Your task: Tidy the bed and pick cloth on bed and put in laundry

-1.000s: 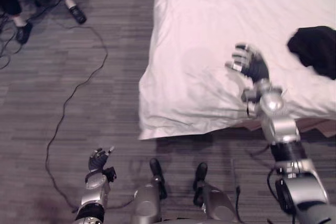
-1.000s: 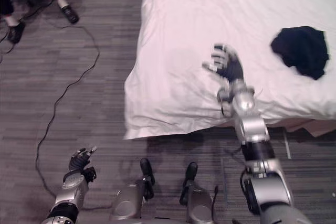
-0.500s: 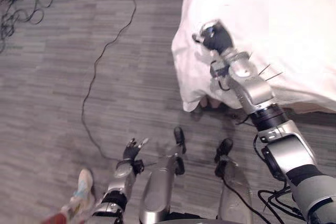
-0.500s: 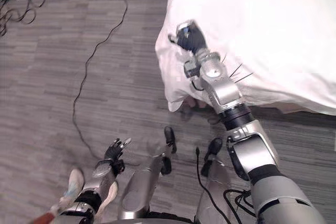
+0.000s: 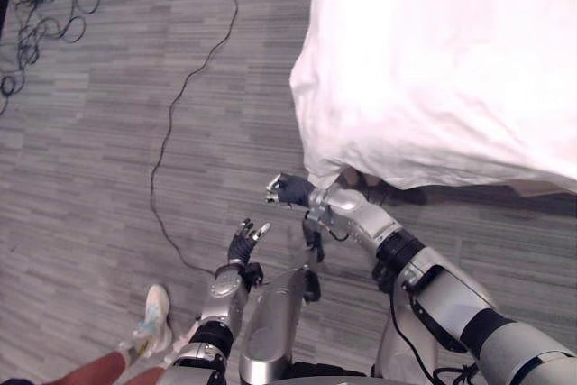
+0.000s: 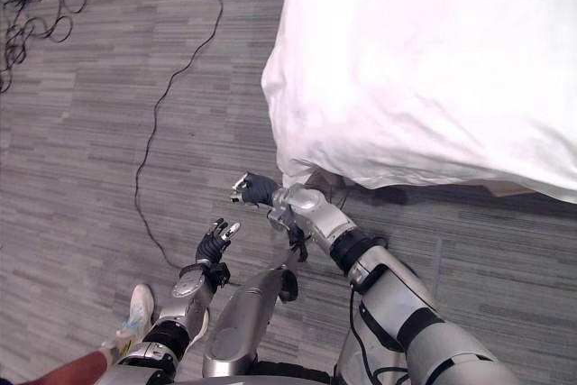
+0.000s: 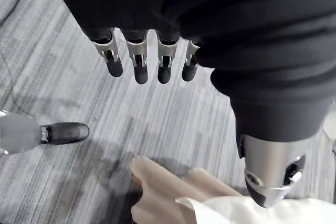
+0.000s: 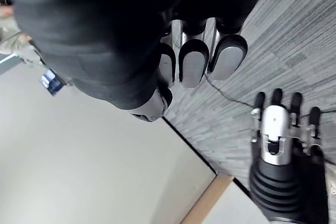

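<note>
Even light; bedsheet [image 5: 433,51] overexposed; shadow under its edge

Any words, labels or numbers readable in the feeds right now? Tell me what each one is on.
No text can be read.
Bed: plain white, no print.
Floor: no signs or marks.
Blue patch in the right wrist view: too small and blurred to read.

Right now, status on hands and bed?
Left hand and right hand open, empty, over floor. Bed cover hangs over corner. Person's shoe near left arm.
</note>
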Motion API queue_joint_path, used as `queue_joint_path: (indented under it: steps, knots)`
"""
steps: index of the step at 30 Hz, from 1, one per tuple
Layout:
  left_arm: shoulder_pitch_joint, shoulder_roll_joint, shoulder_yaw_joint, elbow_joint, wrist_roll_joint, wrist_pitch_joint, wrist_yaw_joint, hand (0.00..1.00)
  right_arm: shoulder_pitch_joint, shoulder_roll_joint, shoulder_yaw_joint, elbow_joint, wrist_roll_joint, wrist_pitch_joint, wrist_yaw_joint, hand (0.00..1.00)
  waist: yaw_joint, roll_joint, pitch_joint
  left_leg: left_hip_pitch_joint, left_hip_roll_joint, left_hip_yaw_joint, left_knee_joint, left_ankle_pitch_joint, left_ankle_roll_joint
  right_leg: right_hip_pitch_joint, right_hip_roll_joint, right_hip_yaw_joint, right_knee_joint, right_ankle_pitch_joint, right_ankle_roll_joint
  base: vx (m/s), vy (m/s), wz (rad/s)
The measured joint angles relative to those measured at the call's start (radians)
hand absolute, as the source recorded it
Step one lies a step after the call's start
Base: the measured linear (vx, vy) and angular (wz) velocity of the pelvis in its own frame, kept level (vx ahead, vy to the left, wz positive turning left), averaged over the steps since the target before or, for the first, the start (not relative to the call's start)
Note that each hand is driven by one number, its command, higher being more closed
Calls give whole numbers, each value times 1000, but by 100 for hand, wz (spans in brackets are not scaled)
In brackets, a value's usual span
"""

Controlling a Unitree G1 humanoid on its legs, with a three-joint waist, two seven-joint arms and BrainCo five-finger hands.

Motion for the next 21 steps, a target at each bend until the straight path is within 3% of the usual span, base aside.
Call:
queue_joint_path:
  steps: [1,3,6,8,11,16,19,21]
  knots:
    - [2,8,0,4,2,0,0,0,8,-1,-14,-8,0,-23,9,100,-1,-12,3,15,7,6,0,-4,-5,17,11,4,-18,6,0,17,-83,-43]
    - [18,50,0,13,11,4,0,0,60,-13,-57,-144,5,-84,82,100,-6,-60,3,63,39,27,-1,-18,-23,82,64,19,-95,38,-12,13,-76,-54]
    - [56,99,1,22,22,15,3,0,122,-15,-52,-467,36,-110,182,100,-41,-120,-17,113,67,48,-7,-28,-37,142,108,34,-166,66,-17,31,-57,-37]
    - [63,111,0,56,31,29,5,0,134,-10,-44,-590,91,-107,200,100,-53,-143,-44,138,76,64,-18,-30,-39,167,128,44,-198,77,-15,43,-36,-32]
    - [62,108,-6,67,45,48,6,0,132,-7,-95,-654,138,-108,150,100,-51,-163,-84,158,87,74,-17,-30,-39,193,148,54,-228,93,-21,44,-20,-15]
    - [46,108,-11,61,45,61,28,0,54,-11,-280,-609,146,-95,4,100,-53,-153,-75,101,87,73,18,-30,-37,137,144,63,-201,99,-27,-21,2,-1]
    - [9,105,-56,62,36,72,46,0,-71,-49,-366,-448,155,-91,-47,100,-49,-115,-54,23,87,57,53,-31,-38,62,134,60,-168,103,-33,-89,-5,10]
    - [-27,86,-90,63,10,77,52,0,-149,-105,-387,-352,162,-87,-84,100,-30,-64,-28,-48,82,25,54,-27,-36,-1,132,41,-166,115,-43,-135,-9,10]
